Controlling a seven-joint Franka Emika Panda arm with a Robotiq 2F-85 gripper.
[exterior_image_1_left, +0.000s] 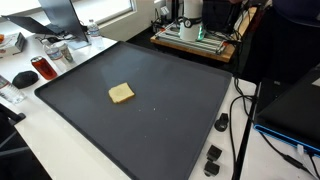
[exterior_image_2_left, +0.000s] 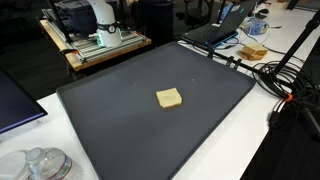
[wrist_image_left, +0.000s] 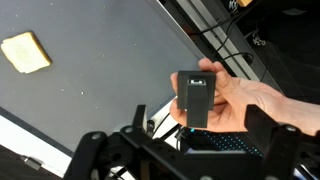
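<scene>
Hand holding a small black box by an edge of the dark mat (wrist_image_left: 100, 95), toast slice (wrist_image_left: 26, 52) mid-mat, well clear of all edges.

pale tan slice (exterior_image_1_left: 121, 93) with a slightly darker golden edge, plain, at mid-frame in both exterior views. the mat (exterior_image_1_left: 160, 130) under it is a matte, uniform charcoal grey. the table (exterior_image_1_left: 45, 145) at lower left is white, and the cables (exterior_image_1_left: 238, 140) at lower right are black. in the wrist view the small box (wrist_image_left: 195, 98) at centre is black, the hand (wrist_image_left: 250, 105) behind it light pinkish, and the gripper (wrist_image_left: 182, 150) along the bottom edge black.
</scene>
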